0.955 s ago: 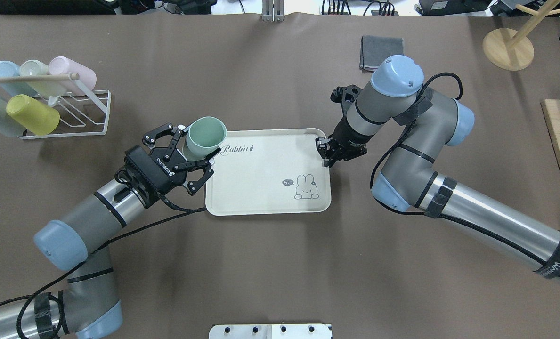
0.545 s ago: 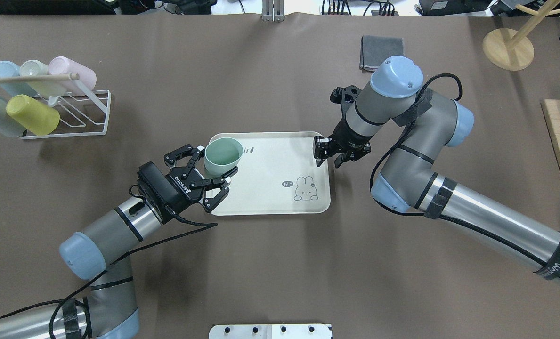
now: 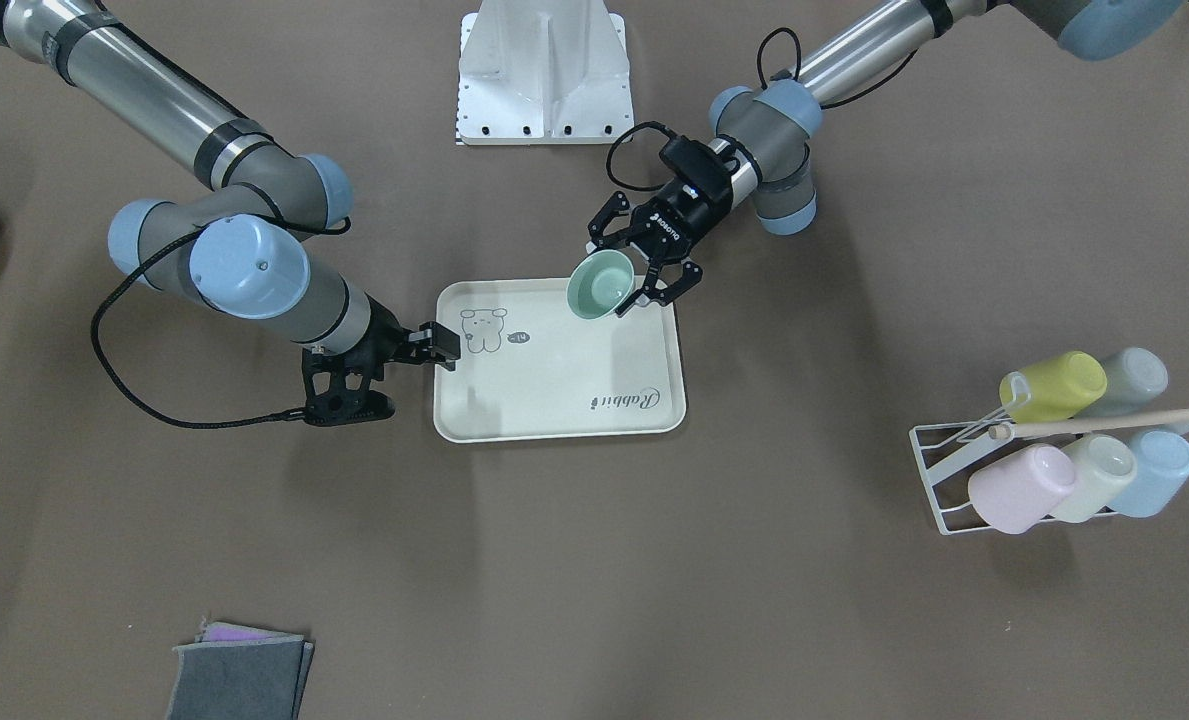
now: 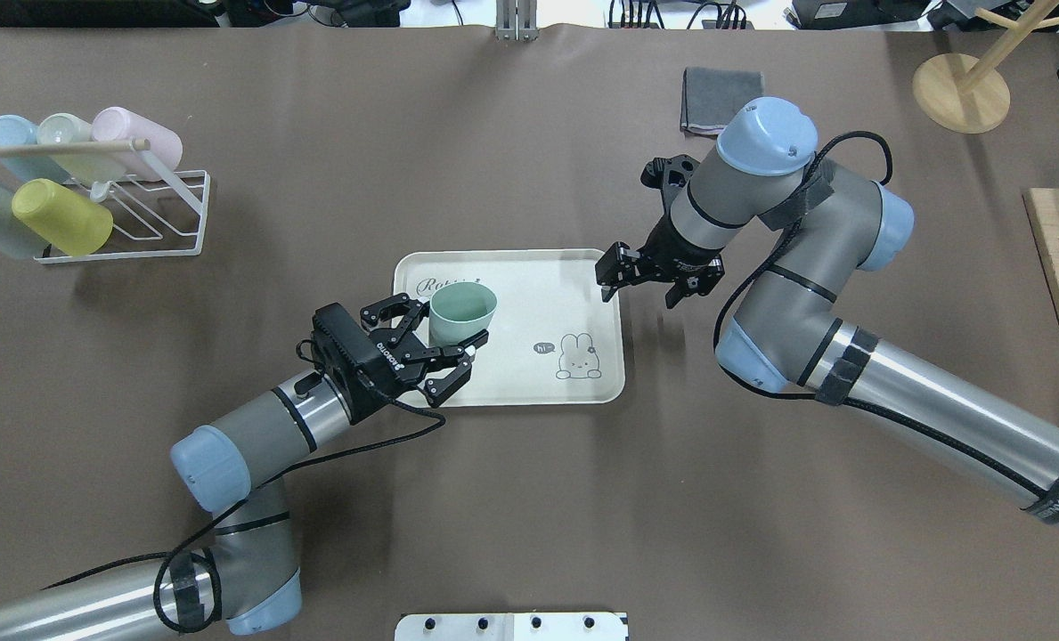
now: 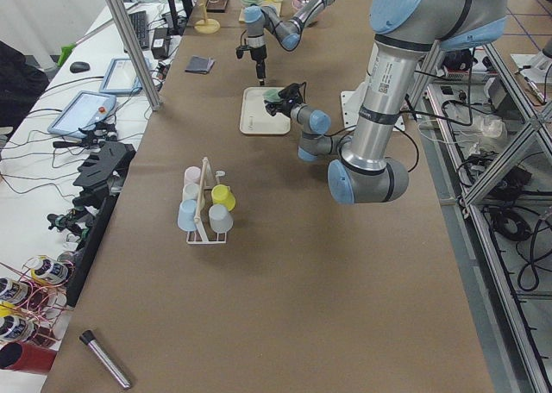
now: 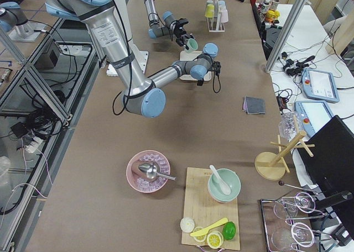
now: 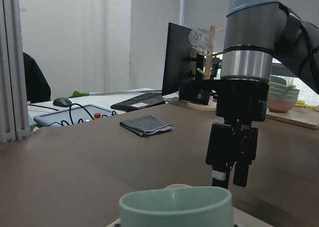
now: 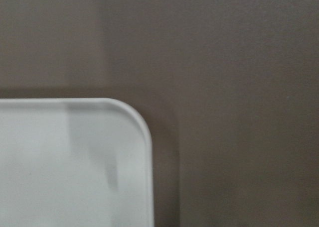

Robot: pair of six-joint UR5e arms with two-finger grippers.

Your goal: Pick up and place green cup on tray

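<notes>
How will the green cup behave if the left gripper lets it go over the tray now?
The green cup looks like thin-walled plastic, so it is likely light and stiff. The left gripper holds it tilted over the tray, so it would probably tip and roll. Its smooth, tapered wall may be slightly slippery.

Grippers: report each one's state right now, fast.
Left gripper: closed on the green cup.
Right gripper: open, holding nothing.
</notes>
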